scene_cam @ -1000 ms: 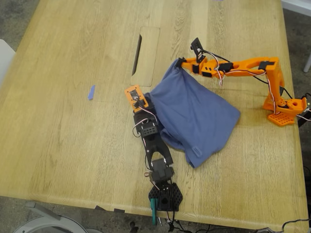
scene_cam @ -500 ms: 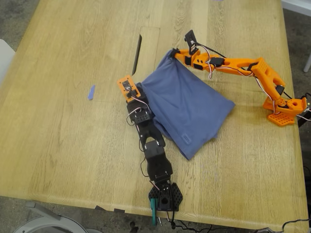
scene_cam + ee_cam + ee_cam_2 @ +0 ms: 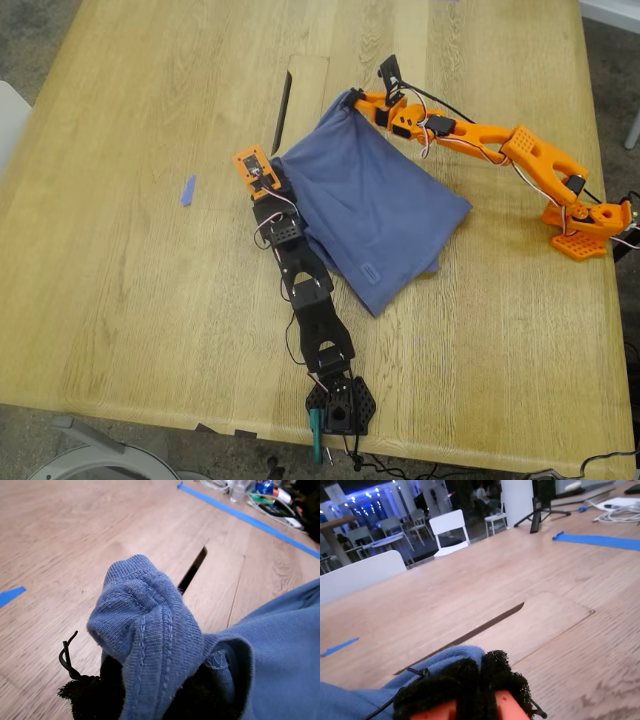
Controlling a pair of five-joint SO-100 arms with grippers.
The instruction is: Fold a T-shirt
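The slate-blue T-shirt [image 3: 370, 205] lies folded and partly spread in the middle of the table; its print is hidden. My first gripper [image 3: 272, 162], on the black arm, is shut on a bunched hem corner [image 3: 142, 630] at the shirt's near-left corner in the exterior view. My second gripper [image 3: 349, 100], on the orange arm, is shut on the far corner of the T-shirt [image 3: 380, 692], with its black pads [image 3: 470, 677] pressed together. The shirt edge is stretched between the two grippers, next to the table slot [image 3: 283, 110].
A small blue scrap [image 3: 187, 190] lies on the table toward the exterior view's left. The rectangular cover plate [image 3: 305, 110] with its dark slot sits just beyond the grippers. The orange arm's base [image 3: 580, 225] stands at the exterior view's right, the black arm's base [image 3: 340, 405] at the front edge.
Both grippers have moved toward the exterior view's upper left, dragging the T-shirt along. The shirt has shifted the same way and lies flatter and more stretched out.
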